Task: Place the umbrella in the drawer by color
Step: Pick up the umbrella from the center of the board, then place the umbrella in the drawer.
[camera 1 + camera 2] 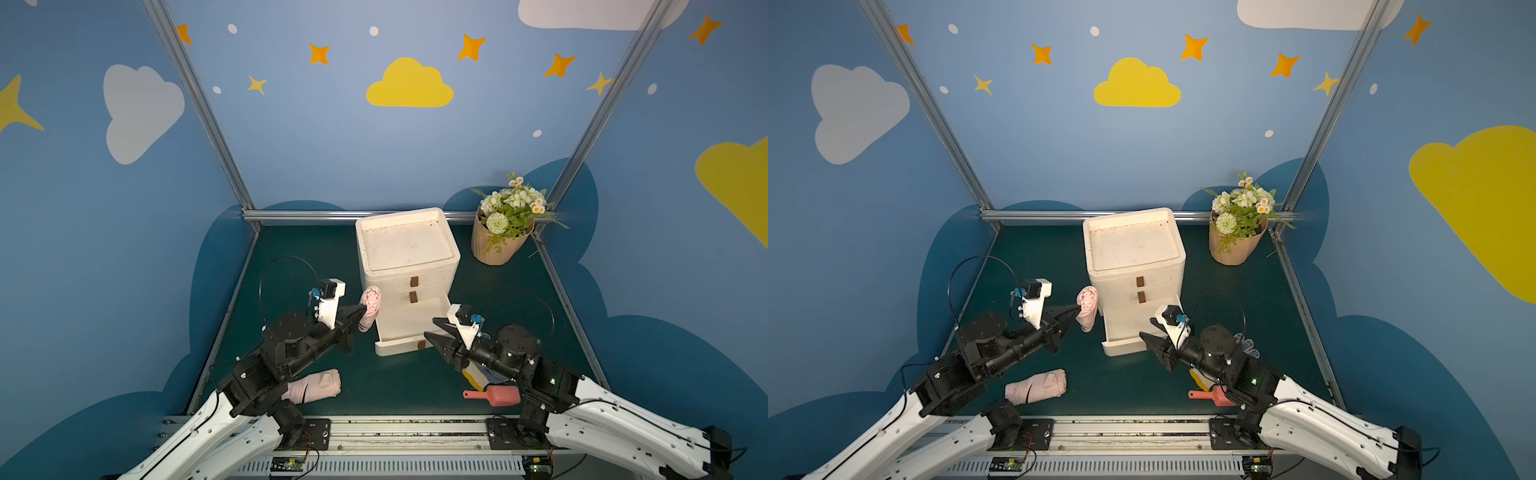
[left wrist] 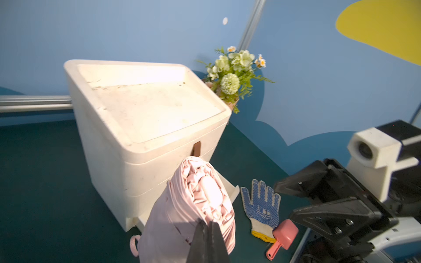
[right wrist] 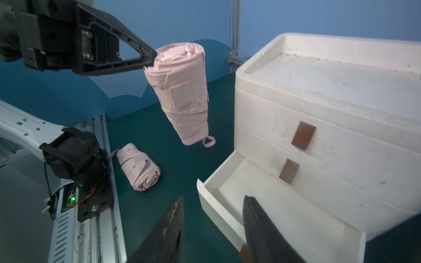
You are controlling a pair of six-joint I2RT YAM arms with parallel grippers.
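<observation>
**Near, by the front rail:** the second umbrella point(image 1: 316, 386), pink and folded, lies flat on the green mat point(image 1: 374, 382). In both top views the L arm hides one end of it; the R wrist view gives you the whole roll. On the R side a pink scoop point(image 1: 498, 395) lies on the mat, its bowl end running under the R arm. The blue-dotted glove point(image 2: 262, 205) beside the scoop is plain only in the L wrist view; from above you get mere scraps of it past the arm.

**Mid-field:** the L arm reaches fwd and inward, w/ the L gripper point(image 3: 150, 59) clamped on the top edge of the pink umbrella point(image 3: 180, 95). The umbrella hangs clear of the mat, strap end down, just beside the L side of the white cabinet point(image 1: 407, 249) and not in any drawer. The R arm reaches fwd. The R gripper point(image 3: 213, 200) has its jaws apart w/ nothing between them, at the front of the open bottom drawer point(image 3: 262, 193). You cannot tell whether a finger touches the drawer front.

**Behind:** the cabinet's upper two drawers are shut.

**Far R corner:** flower pot point(image 1: 503, 224).
</observation>
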